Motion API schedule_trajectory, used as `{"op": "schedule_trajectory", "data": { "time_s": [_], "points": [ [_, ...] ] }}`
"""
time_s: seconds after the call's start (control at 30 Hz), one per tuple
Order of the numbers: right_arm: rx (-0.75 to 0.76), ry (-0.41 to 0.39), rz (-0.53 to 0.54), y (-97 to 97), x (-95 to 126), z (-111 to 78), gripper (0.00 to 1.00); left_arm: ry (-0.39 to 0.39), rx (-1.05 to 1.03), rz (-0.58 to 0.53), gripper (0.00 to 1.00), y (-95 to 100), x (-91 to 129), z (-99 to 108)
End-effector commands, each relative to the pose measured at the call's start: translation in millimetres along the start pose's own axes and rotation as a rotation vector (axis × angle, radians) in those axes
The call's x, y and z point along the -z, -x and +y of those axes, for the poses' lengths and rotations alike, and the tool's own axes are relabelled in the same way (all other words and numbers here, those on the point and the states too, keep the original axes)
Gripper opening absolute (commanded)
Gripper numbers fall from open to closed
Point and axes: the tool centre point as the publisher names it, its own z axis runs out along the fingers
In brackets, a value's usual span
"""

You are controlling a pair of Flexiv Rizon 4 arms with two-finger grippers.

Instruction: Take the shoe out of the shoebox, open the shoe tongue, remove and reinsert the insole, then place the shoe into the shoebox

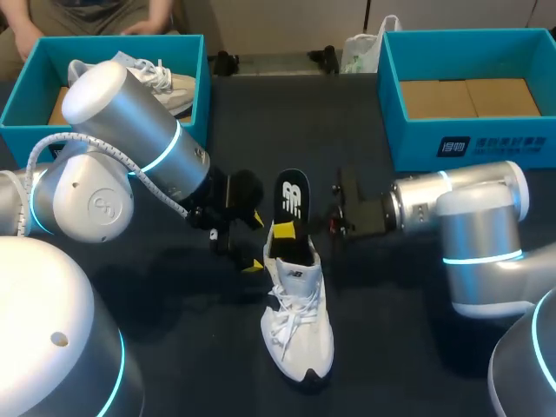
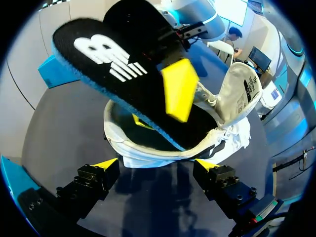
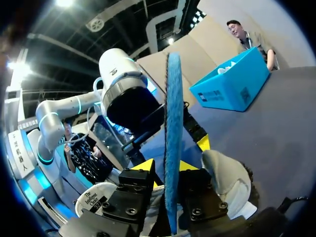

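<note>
My right claw [image 3: 168, 165] is closed on the insole [image 1: 294, 201], one yellow finger pressed to each face of it. The insole stands on end. Its lower end is tucked into the shoe [image 1: 298, 334] and the rest sticks up out of the opening. The white shoe sits on the dark table [image 1: 200, 365] between my two arms, out of both boxes, with its toe pointing toward me and its tongue [image 2: 242, 91] pulled up and forward. My left claw [image 1: 254, 243] is spread wide and holds nothing, just beside the shoe's heel. At the far corners of the table, the left box [image 1: 22, 95] holds a second shoe [image 1: 165, 82], and the right box [image 1: 391, 95] shows its cardboard floor.
</note>
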Motion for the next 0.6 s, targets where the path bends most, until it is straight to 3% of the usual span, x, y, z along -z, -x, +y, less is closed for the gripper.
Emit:
{"op": "schedule_trajectory", "data": {
  "time_s": [0.03, 0.13, 0.2, 0.27, 0.3, 0.33, 0.6],
  "points": [
    [-0.016, -0.002, 0.007, 9.5, 3, 3.1, 0.20, 0.000, -0.001, 0.000, 1.00, 0.1, -1, 0],
    [-0.026, 0.006, 0.004, 10.8, 5, 0.2, 0.27, 0.000, -0.001, 0.000, 1.00, 0.1, -1, 0],
    [-0.029, 0.012, 0.003, 10.2, 5, -1.5, 0.26, 0.000, -0.001, 0.000, 1.00, 0.1, -1, 0],
    [-0.031, 0.017, 0.000, 9.7, 6, -3.1, 0.18, 0.000, -0.001, 0.000, 1.00, 0.1, -1, 0],
    [-0.032, 0.019, 0.000, 9.5, 5, -4.1, 0.04, 0.000, -0.001, 0.000, 1.00, 0.1, -1, 0],
    [-0.036, 0.021, -0.001, 9.7, 5, -5.3, 0.00, 0.000, -0.001, 0.000, 1.00, 0.1, -1, 0],
    [-0.099, 0.027, -0.004, 14.9, -3, -22.1, 0.00, 0.000, -0.001, 0.000, 1.00, 0.1, -1, 0]
  ]
}}
